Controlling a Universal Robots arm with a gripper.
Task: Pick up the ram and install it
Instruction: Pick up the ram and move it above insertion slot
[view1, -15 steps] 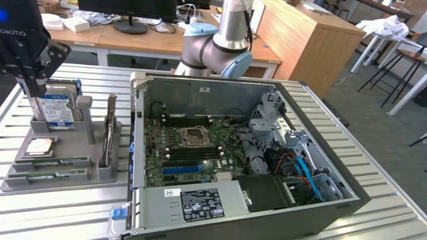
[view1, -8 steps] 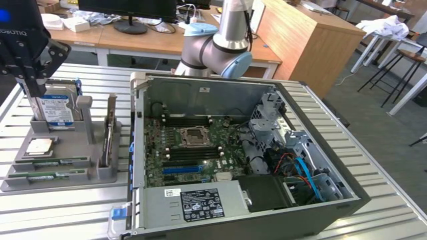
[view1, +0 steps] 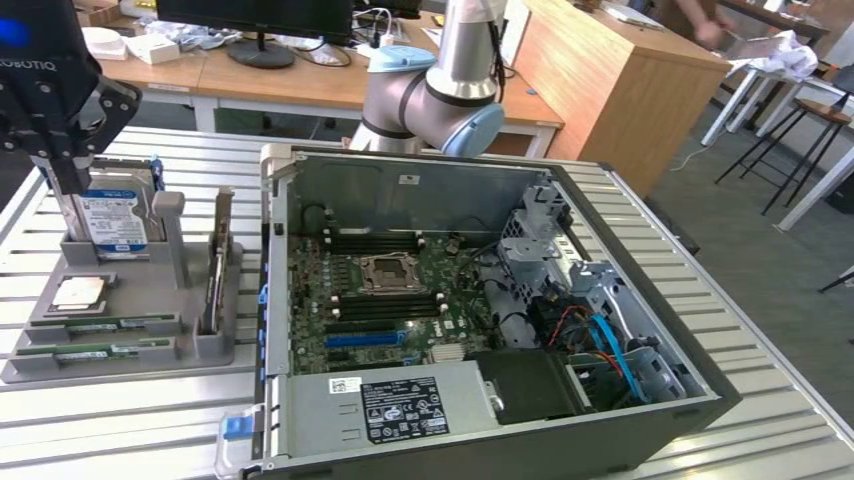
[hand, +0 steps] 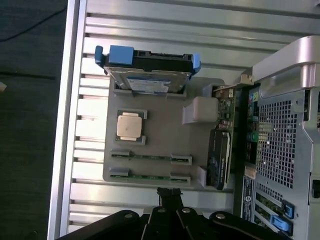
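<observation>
gripper (view1: 63, 172), jaws together and empty, hangs over the gray tray (view1: 140, 295), at 9 o'clock from the open computer case (view1: 387, 190) in the exterior view. we find the ram (view1: 100, 326) slotted on edge at the tray's 6 o'clock end, likely so that it can be pinched by its long sides.

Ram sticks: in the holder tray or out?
In: one ram stick and the other ram stick sit in slots of the grey tray; the shut gripper holds nothing.

Slatted metal table (view1: 134, 430): grey parts tray (view1: 150, 288) beside open computer case (view1: 400, 190).
</observation>
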